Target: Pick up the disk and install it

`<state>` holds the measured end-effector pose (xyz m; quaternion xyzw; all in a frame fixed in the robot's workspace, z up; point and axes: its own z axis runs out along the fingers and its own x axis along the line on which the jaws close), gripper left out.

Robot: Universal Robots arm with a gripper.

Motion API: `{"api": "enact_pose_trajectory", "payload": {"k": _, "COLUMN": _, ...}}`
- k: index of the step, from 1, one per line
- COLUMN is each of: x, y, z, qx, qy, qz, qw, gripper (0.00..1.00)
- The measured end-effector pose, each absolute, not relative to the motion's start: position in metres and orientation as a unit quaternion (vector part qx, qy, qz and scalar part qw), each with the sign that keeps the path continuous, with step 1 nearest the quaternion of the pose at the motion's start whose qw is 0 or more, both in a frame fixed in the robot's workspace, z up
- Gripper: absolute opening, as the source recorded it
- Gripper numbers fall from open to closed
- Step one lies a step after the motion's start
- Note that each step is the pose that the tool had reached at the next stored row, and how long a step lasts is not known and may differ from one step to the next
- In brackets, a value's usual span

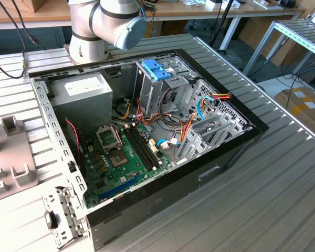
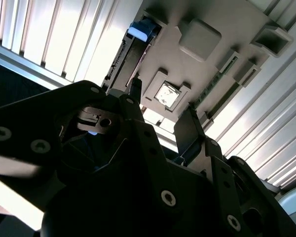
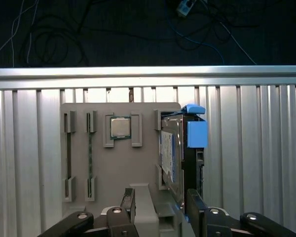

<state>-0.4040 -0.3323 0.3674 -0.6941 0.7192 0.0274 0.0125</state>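
- The arm [image 1: 106,23] stands at the top of the exterior view, left of centre. Its housings are silver-grey and rounded.
- A pale blue-grey cap [image 1: 130,30] closes one joint and faces the exterior view's right.
- The arm's further links run out of the frame at the top edge.
- The gripper [image 3: 161,195] is black and two-fingered. Screw-fastened linkage bars [image 2: 153,148] carry the fingers [image 3: 195,207].
- In both wrist views the fingers stand spread, with an open gap between their tips [image 2: 161,101].

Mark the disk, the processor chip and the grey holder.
disk [image 3: 176,159], first wrist view, its silver metal face.
processor chip [image 3: 121,127], first wrist view, centre of its lid.
grey holder [image 3: 121,170], first wrist view, bare flat plate.
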Motion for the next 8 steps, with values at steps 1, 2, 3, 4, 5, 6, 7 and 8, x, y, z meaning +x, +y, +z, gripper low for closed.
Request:
{"api": "enact_pose_trajectory", "payload": {"k": 1, "x": -0.4039, "y": -0.3322, "z": 0.3673, "qx": -0.694, "qy": 0.719, "qz": 0.027, "qw": 0.012, "gripper": 0.54}}
{"api": "enact_pose_trajectory", "payload": {"k": 2, "x": -0.404, "y": -0.332, "z": 0.3671, "qx": -0.694, "qy": 0.719, "qz": 0.027, "qw": 0.012, "gripper": 0.54}}
{"api": "enact_pose_trajectory", "payload": {"k": 3, "x": -0.404, "y": -0.3318, "z": 0.367, "qx": -0.694, "qy": 0.719, "qz": 0.027, "qw": 0.012, "gripper": 0.54}}
{"api": "enact_pose_trajectory", "payload": {"k": 4, "x": -0.404, "y": -0.3316, "z": 0.3668, "qx": -0.694, "qy": 0.719, "qz": 0.027, "qw": 0.012, "gripper": 0.54}}
{"api": "enact_pose_trajectory", "payload": {"k": 5, "x": -0.404, "y": -0.3315, "z": 0.3667, "qx": -0.694, "qy": 0.719, "qz": 0.027, "qw": 0.012, "gripper": 0.54}}
{"api": "enact_pose_trajectory", "payload": {"k": 6, "x": -0.404, "y": -0.3314, "z": 0.3666, "qx": -0.694, "qy": 0.719, "qz": 0.027, "qw": 0.012, "gripper": 0.54}}
{"api": "enact_pose_trajectory", "payload": {"k": 7, "x": -0.404, "y": -0.3312, "z": 0.3665, "qx": -0.694, "qy": 0.719, "qz": 0.027, "qw": 0.012, "gripper": 0.54}}
{"api": "enact_pose_trajectory", "payload": {"k": 8, "x": -0.404, "y": -0.3311, "z": 0.3665, "qx": -0.694, "qy": 0.719, "qz": 0.027, "qw": 0.012, "gripper": 0.54}}
